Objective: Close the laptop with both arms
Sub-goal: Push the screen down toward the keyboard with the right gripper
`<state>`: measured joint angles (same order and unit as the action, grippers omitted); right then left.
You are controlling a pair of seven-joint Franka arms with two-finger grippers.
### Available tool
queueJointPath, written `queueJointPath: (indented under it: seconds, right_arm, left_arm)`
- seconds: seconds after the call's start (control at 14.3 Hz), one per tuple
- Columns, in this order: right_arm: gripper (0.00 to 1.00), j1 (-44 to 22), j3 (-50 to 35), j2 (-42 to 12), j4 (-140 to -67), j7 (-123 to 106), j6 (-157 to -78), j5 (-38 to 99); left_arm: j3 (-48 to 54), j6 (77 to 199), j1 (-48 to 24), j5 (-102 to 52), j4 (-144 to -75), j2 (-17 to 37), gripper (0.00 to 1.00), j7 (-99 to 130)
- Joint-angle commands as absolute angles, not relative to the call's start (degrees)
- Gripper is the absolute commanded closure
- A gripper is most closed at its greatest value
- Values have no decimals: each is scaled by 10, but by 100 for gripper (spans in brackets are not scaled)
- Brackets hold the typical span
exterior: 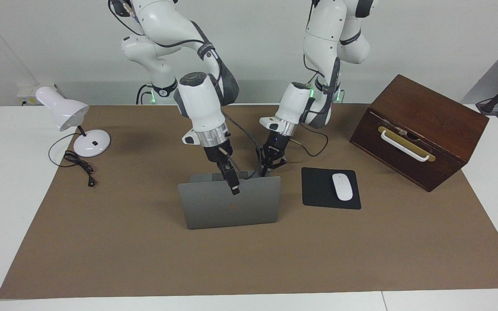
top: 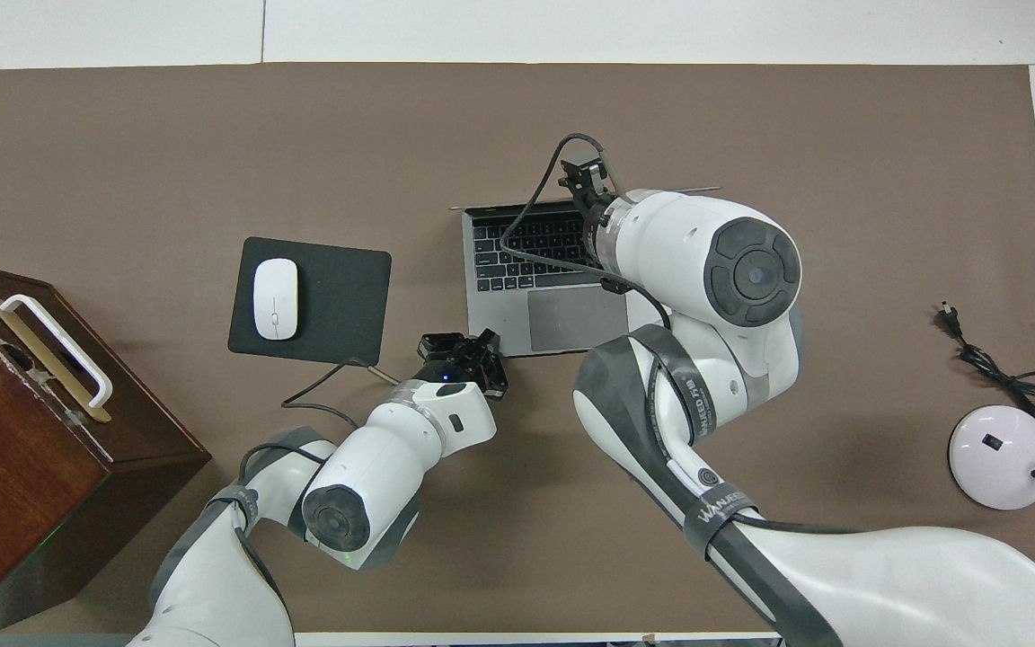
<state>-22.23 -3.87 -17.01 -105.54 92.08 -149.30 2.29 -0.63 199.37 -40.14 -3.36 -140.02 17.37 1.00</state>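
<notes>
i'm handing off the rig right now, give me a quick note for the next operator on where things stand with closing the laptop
Left gripper: shut, holding nothing, down at the corner of the laptop base that lies toward the mouse pad.
Right gripper: at the top edge of the lid, near its middle; whether it is open or shut cannot be told.
Laptop: in the middle of the brown mat, open, lid upright, keyboard facing the robots.
Done: both arms are in place at the laptop.
Left: fold the lid down onto the base while the left arm steadies it, then pull both arms clear.
</notes>
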Motion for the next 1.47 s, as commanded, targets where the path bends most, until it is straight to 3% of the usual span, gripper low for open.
queueJointPath:
  seconds: [0.0, 0.84, 1.4]
  right_arm:
    - [0, -228, -41, -163, -1070, 939, -1485, 24]
    - [0, -233, -41, -102, -1123, 950, -1445, 26]
    - [0, -230, -41, -93, -1143, 948, -1446, 26]
  left_arm:
    - [-8, 2003, -409, -23, -1405, 193, 100, 14]
    - [-8, 2003, -409, -23, -1405, 193, 100, 14]
    - [-8, 2003, -409, -22, -1405, 193, 100, 14]
